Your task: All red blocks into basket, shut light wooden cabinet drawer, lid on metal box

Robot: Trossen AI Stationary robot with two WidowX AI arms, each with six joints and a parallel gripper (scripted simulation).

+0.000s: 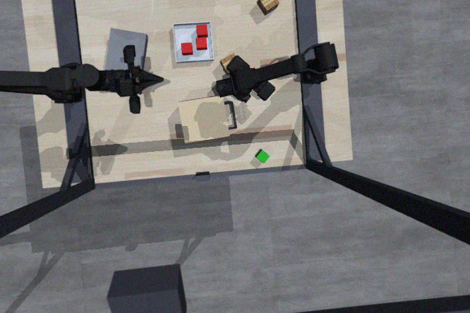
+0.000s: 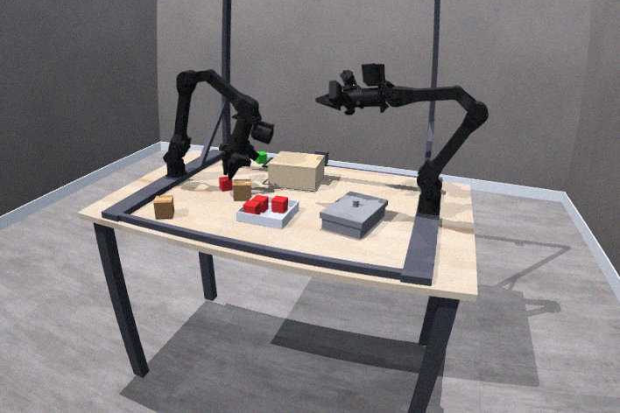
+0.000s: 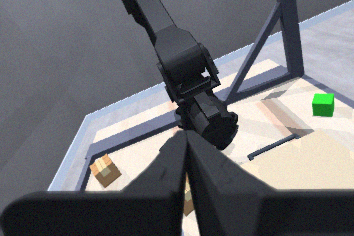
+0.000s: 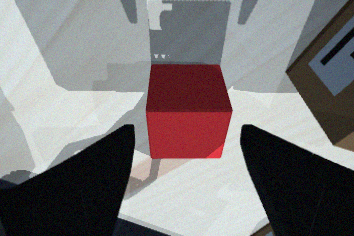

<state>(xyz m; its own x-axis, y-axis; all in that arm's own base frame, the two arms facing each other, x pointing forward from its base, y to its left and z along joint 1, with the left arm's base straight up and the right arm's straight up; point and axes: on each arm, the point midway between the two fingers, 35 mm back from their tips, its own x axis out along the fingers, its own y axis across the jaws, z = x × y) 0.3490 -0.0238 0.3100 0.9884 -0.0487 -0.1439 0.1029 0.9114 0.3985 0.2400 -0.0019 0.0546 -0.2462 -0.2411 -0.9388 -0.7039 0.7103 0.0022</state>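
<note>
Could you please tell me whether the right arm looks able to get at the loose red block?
Probably yes: its open claw is above the red block, with nothing between them.
</note>
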